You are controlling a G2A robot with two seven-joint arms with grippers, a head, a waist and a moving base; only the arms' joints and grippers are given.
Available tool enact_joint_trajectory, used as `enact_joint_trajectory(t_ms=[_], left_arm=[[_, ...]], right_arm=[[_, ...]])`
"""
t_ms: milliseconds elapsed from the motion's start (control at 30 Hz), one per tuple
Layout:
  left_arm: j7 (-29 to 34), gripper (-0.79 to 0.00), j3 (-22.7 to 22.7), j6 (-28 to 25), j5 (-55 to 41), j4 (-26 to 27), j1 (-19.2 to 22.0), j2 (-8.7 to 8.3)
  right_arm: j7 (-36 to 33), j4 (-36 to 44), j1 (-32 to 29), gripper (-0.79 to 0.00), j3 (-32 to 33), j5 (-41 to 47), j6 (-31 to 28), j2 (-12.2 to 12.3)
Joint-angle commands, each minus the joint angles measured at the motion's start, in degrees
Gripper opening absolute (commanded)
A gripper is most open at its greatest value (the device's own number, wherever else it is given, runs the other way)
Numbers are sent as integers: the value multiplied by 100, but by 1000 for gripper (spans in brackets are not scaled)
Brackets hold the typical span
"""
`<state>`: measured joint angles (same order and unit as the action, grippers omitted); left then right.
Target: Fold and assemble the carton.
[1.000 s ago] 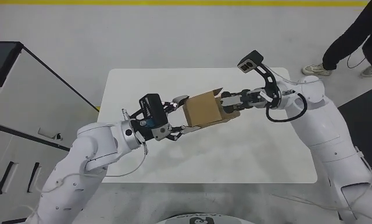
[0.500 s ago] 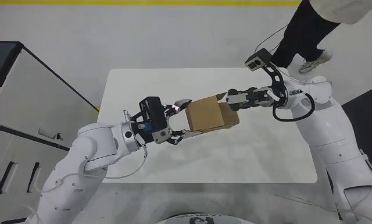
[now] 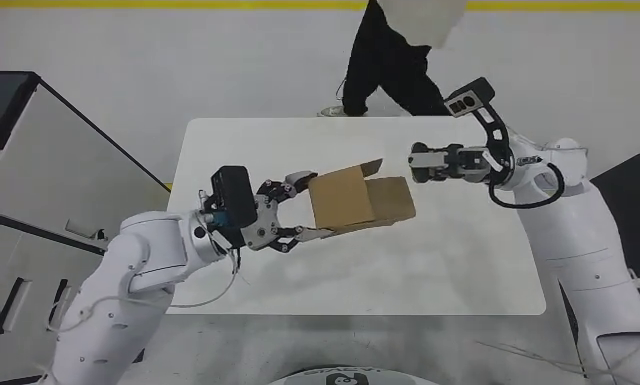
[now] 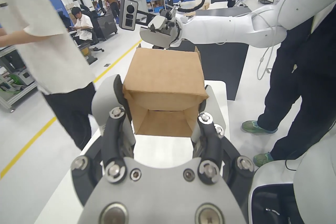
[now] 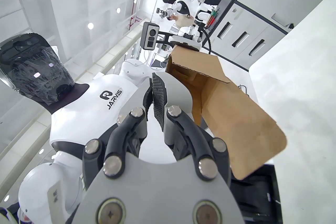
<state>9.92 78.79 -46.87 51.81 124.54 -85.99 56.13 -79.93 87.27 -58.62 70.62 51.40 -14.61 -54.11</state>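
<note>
Closest in, the left gripper (image 4: 162,88) was spread wide w/ the carton (image 4: 164,72) clamped between its fingers (image 4: 116,93), one finger pressed on each side wall. The carton's near end stood open toward that wrist, so the inside showed as a brown tube, w/ a lower flap (image 4: 162,125) hanging out just ahead of the palm. Under the gripper and carton lay the white table (image 3: 420,275); the carton hung well above it.

Past the fingertips, the carton body ran straight away from the gripper. At its far end the flaps were open: a broad one (image 3: 392,197) lay flat, pointing away from the gripper, and a small one (image 3: 372,167) stuck up at the corner.

Farthest out, just beyond that open end, was the right gripper (image 5: 153,93), its ribbed pads (image 5: 157,96) pressed together w/ nothing between them. The carton's far flaps sat just beside its fingers; contact unclear.
</note>
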Motion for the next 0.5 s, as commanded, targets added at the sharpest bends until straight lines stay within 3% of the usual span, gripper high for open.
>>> enact_joint_trajectory(t_ms=[0,467], left_arm=[[-110,-785,41,-145,-148,-69,-41,-7],[-374,-785,-40,-233,-521,-251,-12,12]], right_arm=[[15,-5,1,-785,7,-1,-2,-1],[454,194,-18,-785,-103,-221,186,-48]])
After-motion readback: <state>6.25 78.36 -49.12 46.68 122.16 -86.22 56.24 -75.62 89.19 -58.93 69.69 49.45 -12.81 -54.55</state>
